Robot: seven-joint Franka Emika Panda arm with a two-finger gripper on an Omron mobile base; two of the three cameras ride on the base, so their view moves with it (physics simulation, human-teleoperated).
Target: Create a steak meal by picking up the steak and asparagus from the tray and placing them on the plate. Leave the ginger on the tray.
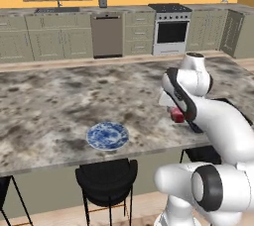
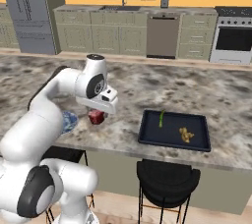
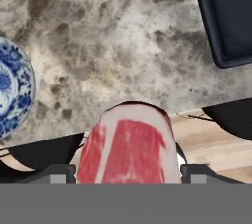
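My gripper (image 2: pixel 97 113) is shut on the steak (image 2: pixel 96 117), a red marbled chunk held above the counter between the plate and the tray. In the hand view the steak (image 3: pixel 129 149) sits between the two fingers. The blue-and-white plate (image 1: pixel 107 136) lies near the counter's front edge, to the left of the steak (image 1: pixel 177 115), and shows at the left edge of the hand view (image 3: pixel 12 90). The dark tray (image 2: pixel 147 132) lies to the right with the green asparagus (image 2: pixel 161 118) and the yellow-tan ginger (image 2: pixel 186 134) on it. A corner of the tray (image 3: pixel 226 16) shows in the hand view.
The marble island counter (image 1: pixel 54 101) stretches wide around the plate. Black stools (image 2: pixel 165 179) stand under its front edge. Cabinets, a dishwasher and a stove (image 1: pixel 171 29) line the far wall.
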